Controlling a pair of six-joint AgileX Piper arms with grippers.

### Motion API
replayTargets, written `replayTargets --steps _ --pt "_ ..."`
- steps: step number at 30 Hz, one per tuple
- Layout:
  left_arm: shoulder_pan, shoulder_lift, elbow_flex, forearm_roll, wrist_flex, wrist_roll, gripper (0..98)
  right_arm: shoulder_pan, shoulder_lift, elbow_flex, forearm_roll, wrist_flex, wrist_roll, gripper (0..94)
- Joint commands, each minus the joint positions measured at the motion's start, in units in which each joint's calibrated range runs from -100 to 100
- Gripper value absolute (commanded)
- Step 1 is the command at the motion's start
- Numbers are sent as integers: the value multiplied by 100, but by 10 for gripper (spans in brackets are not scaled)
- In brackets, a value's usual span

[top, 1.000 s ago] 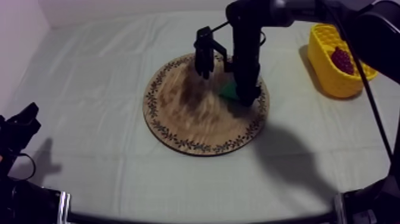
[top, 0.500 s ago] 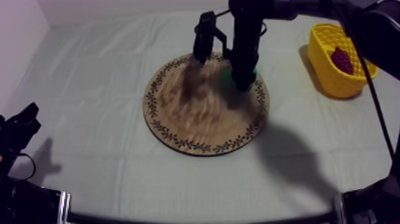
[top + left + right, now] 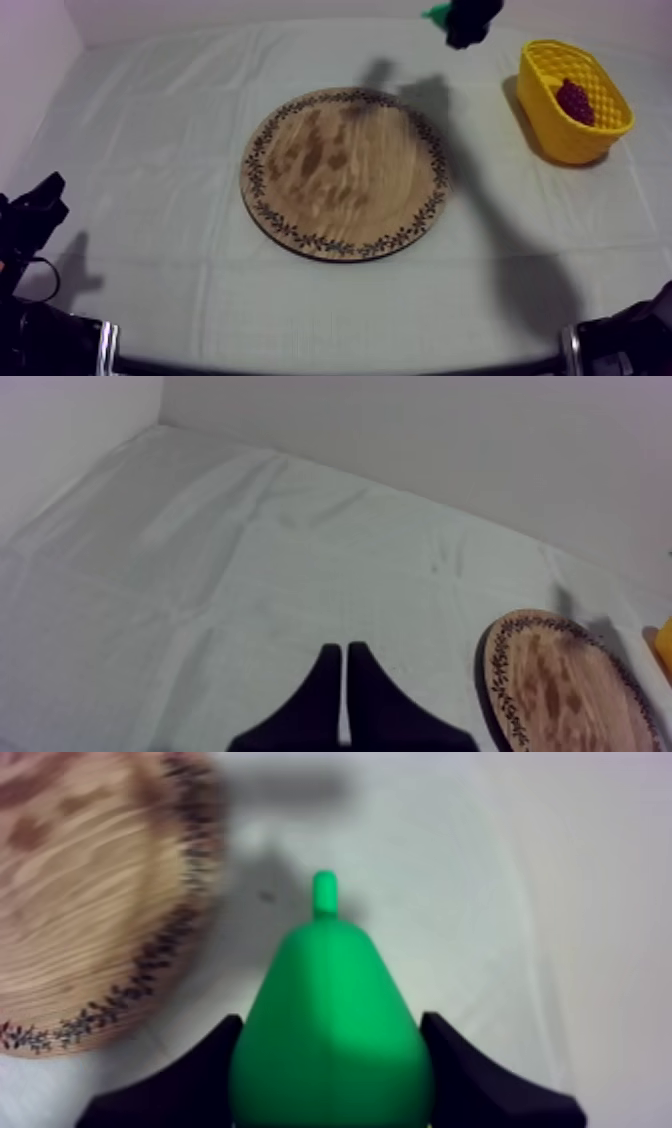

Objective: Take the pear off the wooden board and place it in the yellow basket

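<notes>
Right wrist view: the right gripper (image 3: 331, 1052) fingers clamped the pear (image 3: 330, 1002) over the desk (image 3: 560, 872), beside the wooden board (image 3: 90, 902). Top view: the pear was raised near the yellow basket (image 3: 548, 125), which held grapes (image 3: 575, 100). Left wrist view: the left gripper (image 3: 345, 676) fingers lay closed together, empty.

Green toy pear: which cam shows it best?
Right wrist view: the green toy pear sits close and large, stem visible, clamped between the right tool's black fingers. Top view catches a green sliver of it beside that tool, at the cloth-covered table's far edge.
</notes>
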Motion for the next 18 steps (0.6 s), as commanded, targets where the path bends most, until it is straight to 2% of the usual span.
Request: replayTargets --steps 1,12,18 --pt "1 0 0 -2 -1 -1 1 298 -283 -32 -6 -34 -159 426" --pt "1 0 0 -2 -1 -1 1 1542 -964 277 22 -91 -834 439" --pt "1 0 0 -2 -1 -1 1 1967 -1101 986 -14 -267 -1045 452"
